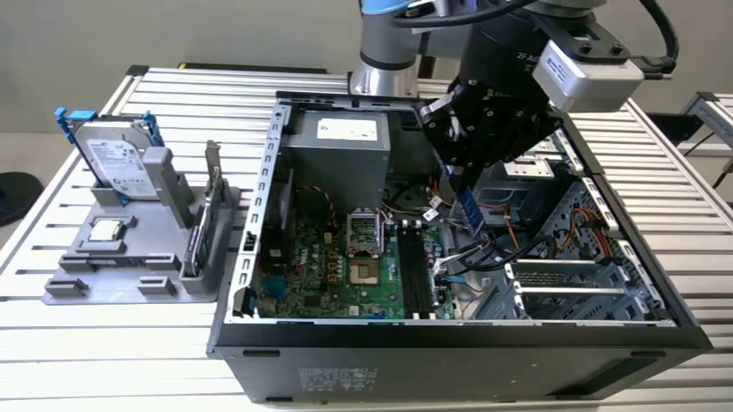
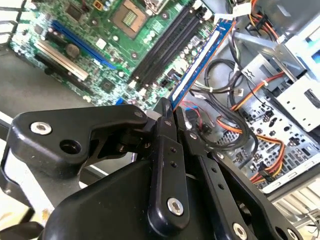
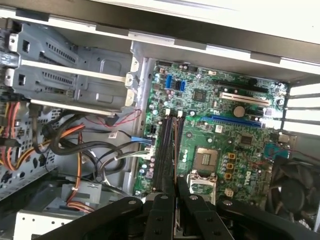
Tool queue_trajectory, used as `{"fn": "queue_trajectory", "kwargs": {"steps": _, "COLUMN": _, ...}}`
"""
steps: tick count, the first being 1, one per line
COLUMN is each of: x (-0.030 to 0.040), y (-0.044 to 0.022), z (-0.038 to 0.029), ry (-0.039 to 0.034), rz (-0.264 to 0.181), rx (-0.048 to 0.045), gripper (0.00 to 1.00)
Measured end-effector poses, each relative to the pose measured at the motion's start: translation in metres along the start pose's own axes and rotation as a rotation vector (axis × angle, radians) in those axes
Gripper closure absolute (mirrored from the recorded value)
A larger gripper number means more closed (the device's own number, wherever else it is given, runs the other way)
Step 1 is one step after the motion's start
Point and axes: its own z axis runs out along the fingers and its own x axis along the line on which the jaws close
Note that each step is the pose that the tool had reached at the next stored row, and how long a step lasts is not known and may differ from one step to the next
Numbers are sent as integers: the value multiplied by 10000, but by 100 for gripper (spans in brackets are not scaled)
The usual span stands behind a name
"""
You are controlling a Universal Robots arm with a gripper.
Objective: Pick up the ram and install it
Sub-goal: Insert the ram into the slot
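The claw (image 2: 172,117) is pinching the ram (image 2: 200,62), which sticks out long past its tips, just right of the black slots (image 2: 162,47) and lined up with them.

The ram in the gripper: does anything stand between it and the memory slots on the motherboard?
Nothing visible does. The gripper holds the ram edge-on just right of the black memory slots, which lie bare. The loose cables lie beside the board, not across the slots.
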Motion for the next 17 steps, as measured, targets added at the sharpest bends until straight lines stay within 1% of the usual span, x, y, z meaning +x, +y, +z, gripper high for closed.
{"fn": "queue_trajectory", "kwargs": {"steps": 4, "x": 125, "y": 16, "z": 26, "ry": -1, "rz": 0, "rx": -2, "gripper": 100}}
{"fn": "queue_trajectory", "kwargs": {"steps": 9, "x": 229, "y": 29, "z": 71, "ry": -2, "rz": 0, "rx": -11, "gripper": 100}}
{"fn": "queue_trajectory", "kwargs": {"steps": 12, "x": 237, "y": 29, "z": 84, "ry": -6, "rz": 2, "rx": -34, "gripper": 100}}
{"fn": "queue_trajectory", "kwargs": {"steps": 14, "x": 238, "y": 30, "z": 93, "ry": 7, "rz": 2, "rx": -31, "gripper": 100}}
{"fn": "queue_trajectory", "kwargs": {"steps": 15, "x": 234, "y": 32, "z": 103, "ry": 37, "rz": 2, "rx": -33, "gripper": 100}}
{"fn": "queue_trajectory", "kwargs": {"steps": 17, "x": 222, "y": 36, "z": 130, "ry": 138, "rz": 3, "rx": -49, "gripper": 100}}
